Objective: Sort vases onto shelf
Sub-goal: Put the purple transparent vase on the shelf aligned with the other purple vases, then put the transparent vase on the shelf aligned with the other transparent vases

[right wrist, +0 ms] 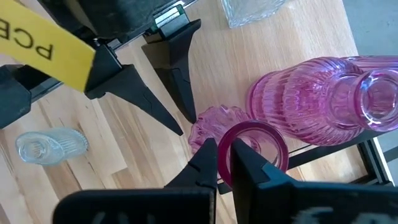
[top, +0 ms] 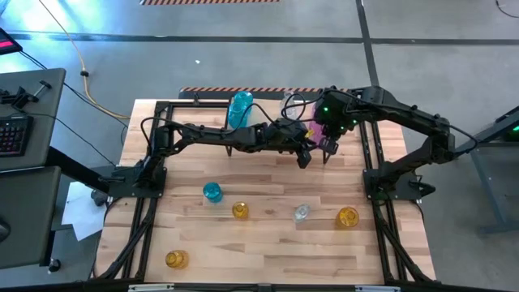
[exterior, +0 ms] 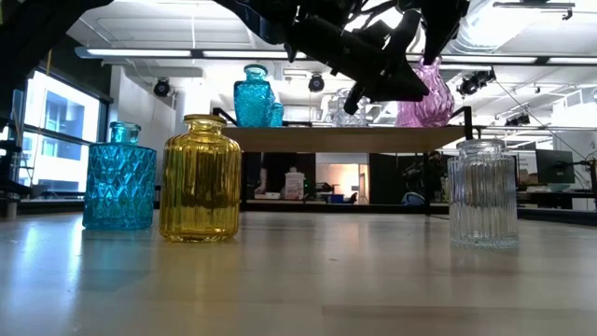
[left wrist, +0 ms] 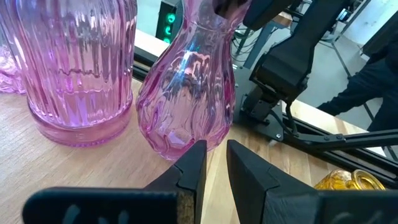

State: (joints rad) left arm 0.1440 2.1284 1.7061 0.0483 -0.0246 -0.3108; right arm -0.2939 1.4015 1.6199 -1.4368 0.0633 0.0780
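Note:
A pink fluted vase (left wrist: 186,93) stands on the shelf's light wood board (exterior: 317,138), beside a wider ribbed pink vase (left wrist: 81,68). My right gripper (right wrist: 225,152) comes down on the fluted vase's mouth and is shut on it. My left gripper (left wrist: 214,155) reaches in level from the table's left. Its fingers are slightly apart with nothing between them, and their tips are right at the vase's lower body. Teal vases (exterior: 254,98) and a clear one (exterior: 345,110) also stand on the shelf. My right gripper pinches the fluted vase's rim (right wrist: 231,134), one finger inside the mouth and one outside. The fingers come from above, pointing steeply down. The vase stands on its base (left wrist: 180,146) on the shelf board. My left gripper's fingertips (left wrist: 198,149) are at the vase's foot; I cannot tell whether they touch it.
On the table in front of the shelf stand a teal vase (top: 212,192), an amber vase (top: 240,210), a clear vase (top: 302,213) and an amber one (top: 347,216). Another amber vase (top: 176,259) stands near the front left. Black frame rails run along both table sides.

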